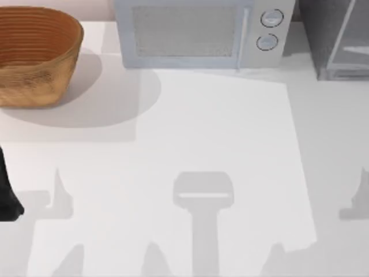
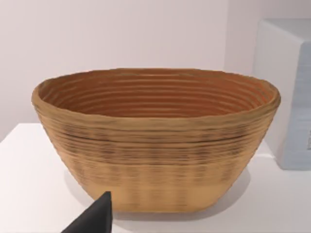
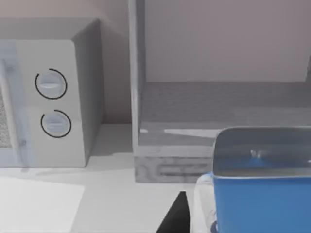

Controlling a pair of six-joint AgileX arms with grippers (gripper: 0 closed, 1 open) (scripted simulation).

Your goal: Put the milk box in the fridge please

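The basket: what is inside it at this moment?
The basket shows bare ribbed inner walls in the left wrist view. Its near wall covers the bottom, so the floor cannot be checked from here.

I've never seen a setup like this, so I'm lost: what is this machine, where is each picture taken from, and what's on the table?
It is a simulated robot with two arms, each ending in a two-finger claw. One picture looks down on a white table bearing a basket, a microwave and a fridge. The left arm waits at the left edge. The other two pictures come from wrist cameras. The left claw faces the basket. The right view shows the open fridge, with a blue-topped milk carton close against a finger of the right claw, apparently held.
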